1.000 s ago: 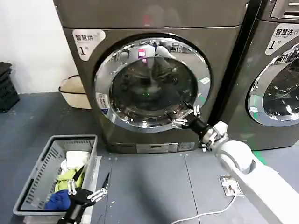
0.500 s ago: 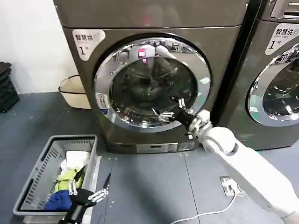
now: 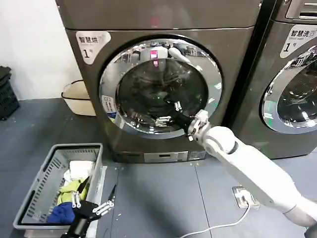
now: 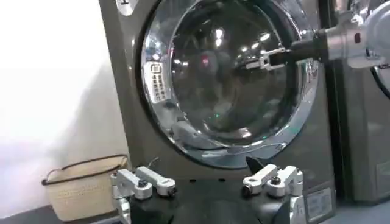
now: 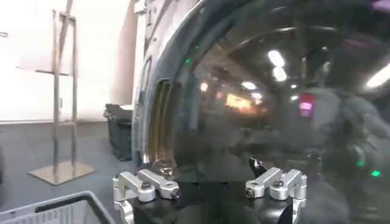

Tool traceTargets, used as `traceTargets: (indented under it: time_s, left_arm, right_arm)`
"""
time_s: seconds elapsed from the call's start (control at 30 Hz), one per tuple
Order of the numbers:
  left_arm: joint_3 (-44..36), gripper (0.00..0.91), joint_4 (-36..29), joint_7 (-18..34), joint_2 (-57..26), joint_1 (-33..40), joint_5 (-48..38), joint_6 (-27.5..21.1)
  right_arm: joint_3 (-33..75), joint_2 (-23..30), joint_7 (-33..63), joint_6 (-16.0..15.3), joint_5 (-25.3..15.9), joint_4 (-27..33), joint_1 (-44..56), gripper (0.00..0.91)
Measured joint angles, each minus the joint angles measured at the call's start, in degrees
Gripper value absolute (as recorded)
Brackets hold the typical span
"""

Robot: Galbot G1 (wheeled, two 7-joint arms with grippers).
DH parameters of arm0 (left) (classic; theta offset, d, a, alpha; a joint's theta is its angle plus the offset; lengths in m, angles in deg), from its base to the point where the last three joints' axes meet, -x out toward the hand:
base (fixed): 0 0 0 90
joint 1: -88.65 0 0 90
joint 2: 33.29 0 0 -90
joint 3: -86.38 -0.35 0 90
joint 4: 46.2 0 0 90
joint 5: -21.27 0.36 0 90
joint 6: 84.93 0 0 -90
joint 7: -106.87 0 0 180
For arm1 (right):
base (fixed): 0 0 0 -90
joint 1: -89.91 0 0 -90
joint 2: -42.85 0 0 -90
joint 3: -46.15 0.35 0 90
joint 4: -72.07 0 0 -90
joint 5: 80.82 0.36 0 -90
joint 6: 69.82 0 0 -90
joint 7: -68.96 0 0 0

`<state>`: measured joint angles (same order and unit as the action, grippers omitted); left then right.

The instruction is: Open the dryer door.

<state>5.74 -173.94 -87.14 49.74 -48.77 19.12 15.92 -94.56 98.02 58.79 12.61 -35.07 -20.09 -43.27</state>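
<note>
The dryer, dark grey-brown with a white "1" label, fills the middle of the head view. Its round dryer door has a wide chrome rim and dark glass, and looks to lie against the machine front. My right gripper is open, right in front of the lower right part of the glass, with nothing between its fingers. In the right wrist view the open right gripper faces the glass at close range. My left gripper hangs open and idle low at the left, over the basket. From the left gripper I look up at the dryer door.
A grey laundry basket with clothes sits on the floor at the front left. A beige bag stands by the wall left of the dryer. A neighbouring machine stands on the right. A white socket with cable lies on the floor.
My right gripper has moved left from the door's lower right rim to in front of the glass. The left arm has stayed put.
</note>
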Motion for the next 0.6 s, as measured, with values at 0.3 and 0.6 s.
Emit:
traceTargets:
  time_s: [0.3, 0.6]
  left_arm:
    - [0.03, 0.907, 0.12, -0.05, 0.13, 0.19, 0.02, -0.01]
    - [0.07, 0.907, 0.31, -0.14, 0.31, 0.36, 0.01, -0.04]
  right_arm:
    - [-2.5, 2.68, 0.3, -0.67, 1.0, 0.46, -1.78, 0.907]
    - [-4.91, 5.47, 0.74, -1.04, 1.54, 1.62, -3.7, 0.907]
